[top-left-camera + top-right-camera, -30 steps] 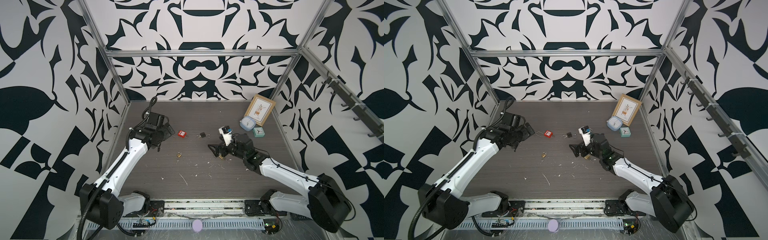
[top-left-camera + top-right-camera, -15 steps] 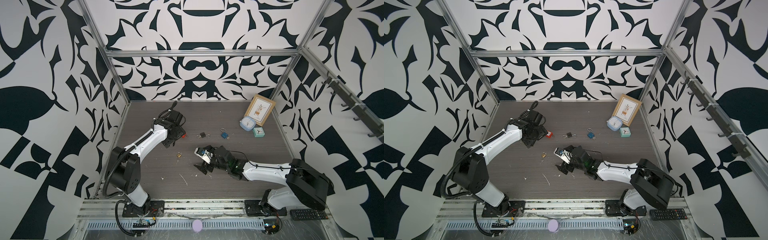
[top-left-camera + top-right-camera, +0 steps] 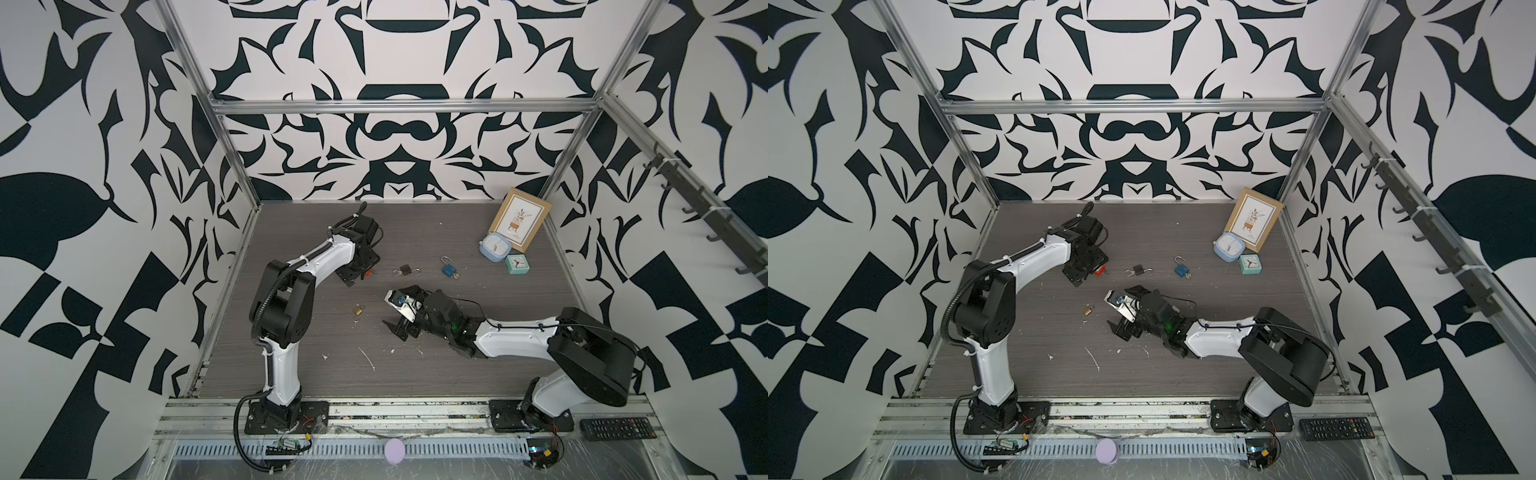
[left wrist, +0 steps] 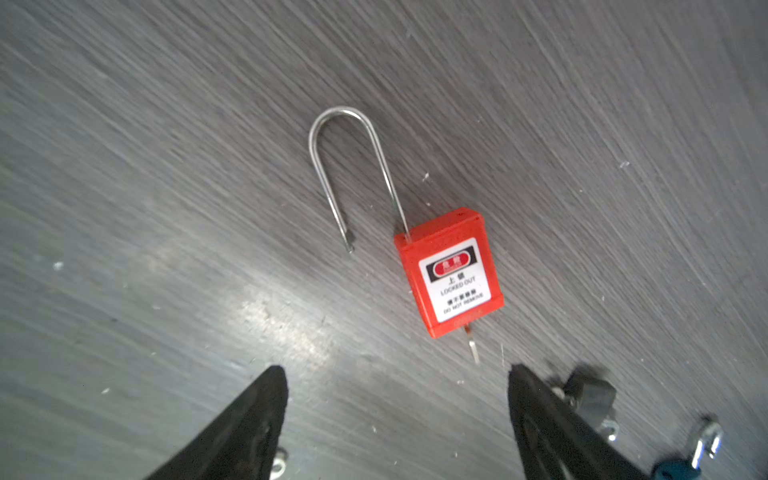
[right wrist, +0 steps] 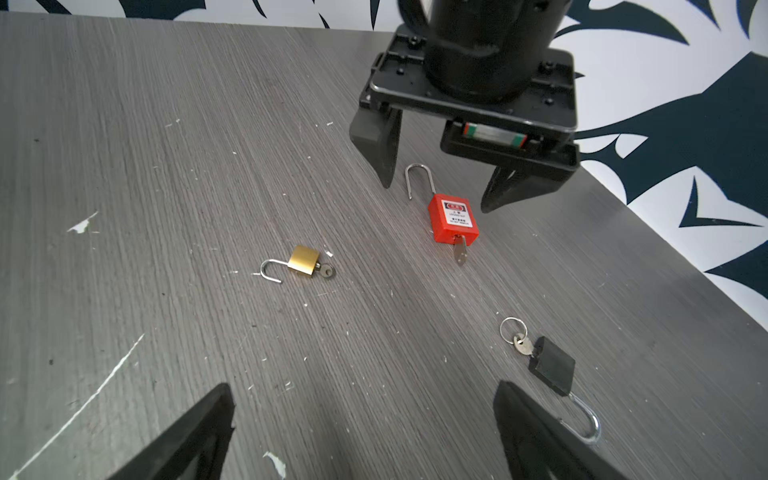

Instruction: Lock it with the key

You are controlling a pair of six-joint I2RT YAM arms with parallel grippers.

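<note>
The left gripper is poised just above the red safety padlock, jaws apart and empty. The padlock lies flat on the table, long shackle swung free, key seated in its base. The body is best clamped across its narrow sides — clear of shackle and key — so that both are left reachable. The right gripper, spread and empty near the brass padlock, should be brought in squarely.

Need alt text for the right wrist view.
The open left gripper hangs over a red padlock on the grey table, shackle open, key in its base. Nearer the camera lie a brass padlock and a black padlock, both open with keys in; the right gripper is open, empty.
</note>
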